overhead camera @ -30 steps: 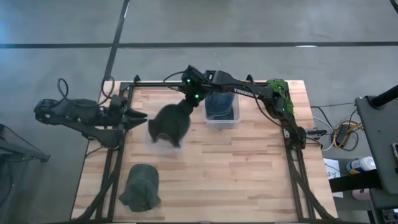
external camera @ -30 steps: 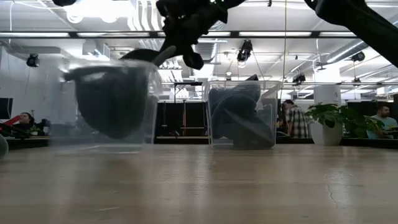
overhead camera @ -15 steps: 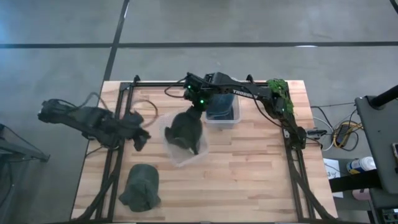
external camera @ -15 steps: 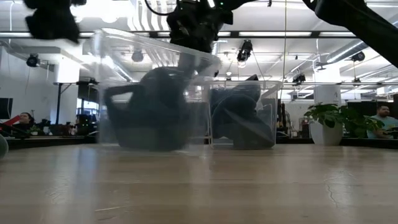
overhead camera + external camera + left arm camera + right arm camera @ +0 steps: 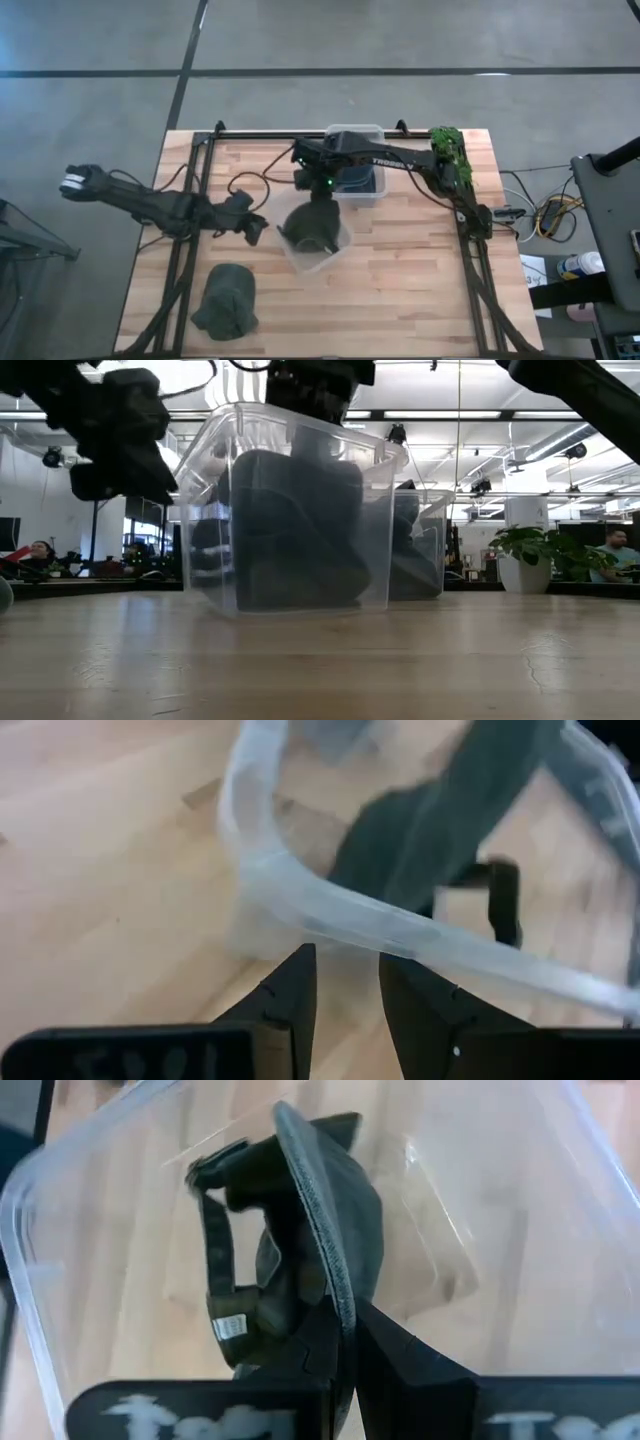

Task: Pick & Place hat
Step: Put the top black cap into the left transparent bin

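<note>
A dark hat [image 5: 318, 226] hangs inside a clear plastic bin [image 5: 340, 252] that stands mid-table, and my right gripper [image 5: 345, 1330] is shut on it from above. In the low view the hat [image 5: 292, 530] fills the bin [image 5: 205, 510] down to near its floor. My left gripper [image 5: 347, 988] is open just left of the bin, its fingertips short of the bin's rim [image 5: 330, 920], with nothing between them. It appears in the high view [image 5: 256, 229] and in the low view [image 5: 120, 435]. My right gripper pinches the hat's brim [image 5: 338, 1305] between its two fingers, the brim standing edge-on to them. The fingers slant down into the bin from the table's far side. The hat hangs below them, crown and back strap [image 5: 215, 1230] inside the bin.
A second clear bin [image 5: 357, 178] with a dark blue hat stands at the far middle, right behind the first. A green hat [image 5: 225, 302] lies near the table's near left corner. Bare wood spreads over the near right.
My right gripper has carried the hat toward the table's right and near edges while rolling its wrist, so the hat has turned. The clear bin has slid the same way with the hat in it. My left gripper has come down and followed toward the bin.
</note>
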